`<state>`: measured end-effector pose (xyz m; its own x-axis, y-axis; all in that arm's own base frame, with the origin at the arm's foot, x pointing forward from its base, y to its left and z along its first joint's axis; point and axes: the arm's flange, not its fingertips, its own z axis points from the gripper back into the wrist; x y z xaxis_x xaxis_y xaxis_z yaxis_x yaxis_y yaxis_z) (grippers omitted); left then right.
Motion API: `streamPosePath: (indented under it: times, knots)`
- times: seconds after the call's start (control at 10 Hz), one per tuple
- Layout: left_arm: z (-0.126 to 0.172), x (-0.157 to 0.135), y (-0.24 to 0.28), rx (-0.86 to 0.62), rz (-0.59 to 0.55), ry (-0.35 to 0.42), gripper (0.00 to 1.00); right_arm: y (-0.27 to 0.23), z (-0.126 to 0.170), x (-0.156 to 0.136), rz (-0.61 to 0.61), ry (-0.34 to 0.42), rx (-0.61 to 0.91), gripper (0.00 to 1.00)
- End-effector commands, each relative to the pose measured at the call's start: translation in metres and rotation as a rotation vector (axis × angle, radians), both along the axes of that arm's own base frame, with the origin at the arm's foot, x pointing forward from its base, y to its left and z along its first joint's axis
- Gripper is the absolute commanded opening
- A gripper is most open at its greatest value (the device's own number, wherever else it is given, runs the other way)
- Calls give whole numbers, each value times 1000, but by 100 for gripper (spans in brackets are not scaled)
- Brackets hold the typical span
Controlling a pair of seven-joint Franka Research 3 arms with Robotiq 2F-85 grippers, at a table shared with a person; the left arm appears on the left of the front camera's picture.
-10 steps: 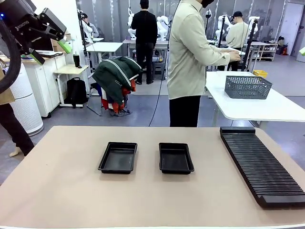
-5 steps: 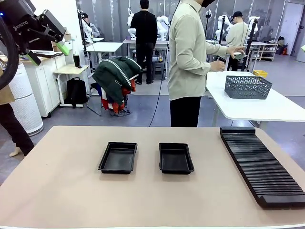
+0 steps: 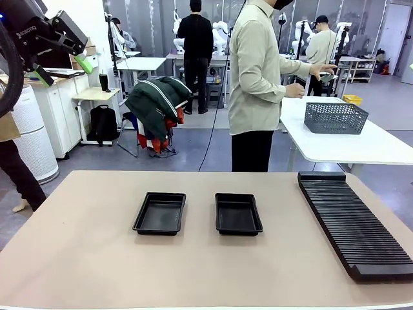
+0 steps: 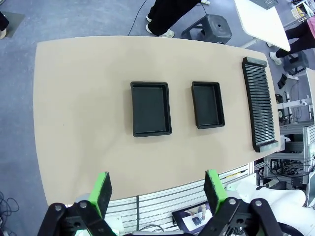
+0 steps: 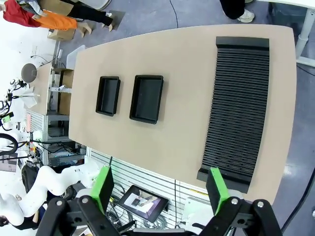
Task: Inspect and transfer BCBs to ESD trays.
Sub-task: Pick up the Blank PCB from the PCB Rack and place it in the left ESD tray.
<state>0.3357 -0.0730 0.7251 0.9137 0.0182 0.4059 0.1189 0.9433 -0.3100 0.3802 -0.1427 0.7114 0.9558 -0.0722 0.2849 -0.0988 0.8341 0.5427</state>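
Spread wide at the left gripper (image 4: 157, 191), green fingers (image 4: 102, 192) well apart and nothing pinched between them; high at the upper left of the front view, well above the table (image 3: 77, 258); spread just as wide at the right gripper (image 5: 160, 189), nothing pinched there either, high over the table in its own wrist view; down on the tan tabletop, near the middle, side by side and a little apart: the left ESD tray (image 3: 159, 213) and the right ESD tray (image 3: 238, 214), both black, glossy and shallow with flared rims, both floors showing bare; lying flat, well apart from either gripper; farther right, apart from the trays and along the table's right side: a long black ribbed rack (image 3: 355, 223), reaching from near the far edge almost to the near one; beyond the far edge: a person (image 3: 255, 77) in a pale shirt and dark trousers, turned toward a white side table (image 3: 335, 148); on that side table: a grey mesh basket (image 3: 335, 117); higher in the picture than the basket: the person's far hand (image 3: 321, 68), with something thin and pale at the fingertips, too small to tell whether one of the BCBs; lower and nearer the body: the other hand (image 3: 295, 90), apart from the basket; farther back on the left: a dark green jacket (image 3: 158, 100).
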Motion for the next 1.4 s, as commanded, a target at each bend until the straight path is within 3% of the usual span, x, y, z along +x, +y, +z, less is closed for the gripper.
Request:
streamPosePath:
  times: [0.0,0.8,1.3]
  knots:
    - [2,-3,-1,22,26,22,100,2,-1,-2,-24,-8,-27,100]
    - [2,-5,2,18,24,14,100,15,0,-11,-16,-14,-33,100]
    - [3,-6,4,3,24,2,100,37,3,-18,-44,48,-46,100]
